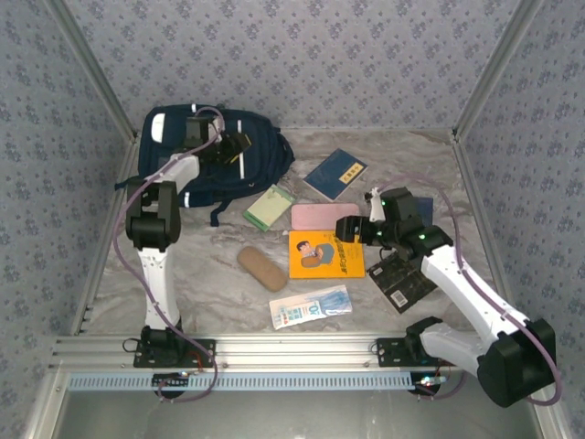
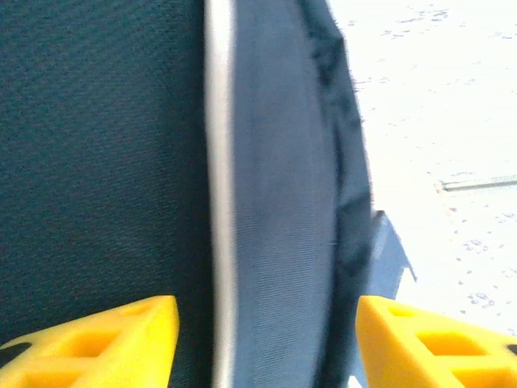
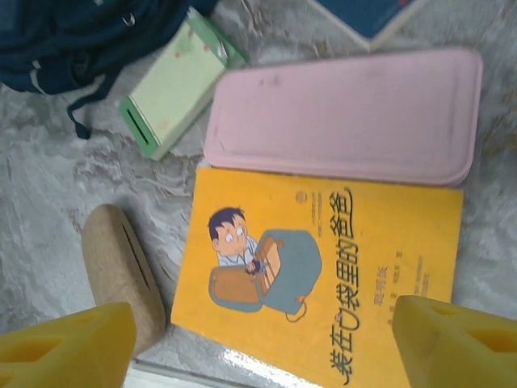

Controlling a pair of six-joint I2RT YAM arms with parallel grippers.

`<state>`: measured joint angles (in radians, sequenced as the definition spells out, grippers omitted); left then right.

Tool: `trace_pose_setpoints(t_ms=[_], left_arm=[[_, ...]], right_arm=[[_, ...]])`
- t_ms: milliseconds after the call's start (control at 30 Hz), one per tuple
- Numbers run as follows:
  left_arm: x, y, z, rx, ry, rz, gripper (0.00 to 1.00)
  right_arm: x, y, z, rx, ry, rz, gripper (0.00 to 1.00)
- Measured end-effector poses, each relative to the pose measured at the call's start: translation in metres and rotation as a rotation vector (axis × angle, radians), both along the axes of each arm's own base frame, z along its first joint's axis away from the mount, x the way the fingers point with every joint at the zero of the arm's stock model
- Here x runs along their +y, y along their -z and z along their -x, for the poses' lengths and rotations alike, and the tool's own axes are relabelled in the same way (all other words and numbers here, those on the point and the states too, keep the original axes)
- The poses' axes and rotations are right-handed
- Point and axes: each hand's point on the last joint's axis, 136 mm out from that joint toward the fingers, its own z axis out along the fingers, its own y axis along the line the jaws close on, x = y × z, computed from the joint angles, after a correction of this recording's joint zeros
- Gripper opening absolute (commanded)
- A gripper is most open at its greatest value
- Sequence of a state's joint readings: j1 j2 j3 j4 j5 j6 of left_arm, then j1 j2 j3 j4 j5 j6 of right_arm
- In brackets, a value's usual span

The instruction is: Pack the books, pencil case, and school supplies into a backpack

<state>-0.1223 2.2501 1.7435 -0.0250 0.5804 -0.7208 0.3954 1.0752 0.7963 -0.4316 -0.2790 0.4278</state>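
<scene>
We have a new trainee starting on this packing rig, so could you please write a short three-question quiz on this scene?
1. True or false: the orange book lies inside the backpack.
2. Which item lies directly along the orange book's far edge? A pink case, B tan case, C printed packet.
3. Which gripper is over the backpack, its fingers apart on either side of a fabric fold?

Key:
1. False; it lies on the table.
2. A, the pink case.
3. The left gripper.
</scene>
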Motion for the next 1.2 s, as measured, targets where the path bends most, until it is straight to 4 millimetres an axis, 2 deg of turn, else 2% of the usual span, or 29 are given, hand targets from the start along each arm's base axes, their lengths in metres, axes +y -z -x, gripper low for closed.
trace_pose_setpoints(t_ms=[67,200,333,500,533,600,700,800,867,1033,1200], left_arm=[[-0.009,-0.005,0.001,-0.016,0.024,0.017,0.40],[-0.016,-0.005,0.003,-0.021,0.044,0.024,0.35],[-0.014,0.006,0.001,-0.006,0.052,0.009,0.41],[-0.014,0.024,-0.003,0.020,0.057,-0.069,0.40],[-0.015,0.023,-0.003,0.022,0.058,-0.084,0.38],[-0.016,0.022,-0.005,0.030,0.056,-0.115,0.21],[-0.012,0.029,-0.006,0.044,0.041,-0.166,0.05],[-0.008,0.037,-0.005,0.059,0.032,-0.192,0.00],[-0.008,0.037,-0.005,0.061,0.029,-0.195,0.00],[-0.003,0.023,0.000,0.039,0.010,-0.207,0.00],[0.002,-0.030,0.008,0.003,0.000,-0.228,0.00]], right_arm=[[0.002,0.011,0.003,0.035,-0.012,0.002,0.79],[0.008,0.023,0.008,0.071,-0.038,0.000,0.76],[0.012,0.022,0.009,0.069,-0.052,-0.007,0.75],[0.013,0.022,0.010,0.068,-0.055,-0.007,0.75],[0.013,0.022,0.010,0.068,-0.056,-0.007,0.75],[0.015,0.022,0.011,0.070,-0.064,-0.011,0.71],[0.019,0.021,0.014,0.072,-0.082,-0.017,0.60],[0.024,0.021,0.017,0.075,-0.097,-0.021,0.59],[0.027,0.021,0.020,0.072,-0.108,-0.012,0.58],[0.040,0.007,0.027,0.038,-0.157,0.012,0.50],[0.045,-0.022,0.025,-0.031,-0.176,0.014,0.42]])
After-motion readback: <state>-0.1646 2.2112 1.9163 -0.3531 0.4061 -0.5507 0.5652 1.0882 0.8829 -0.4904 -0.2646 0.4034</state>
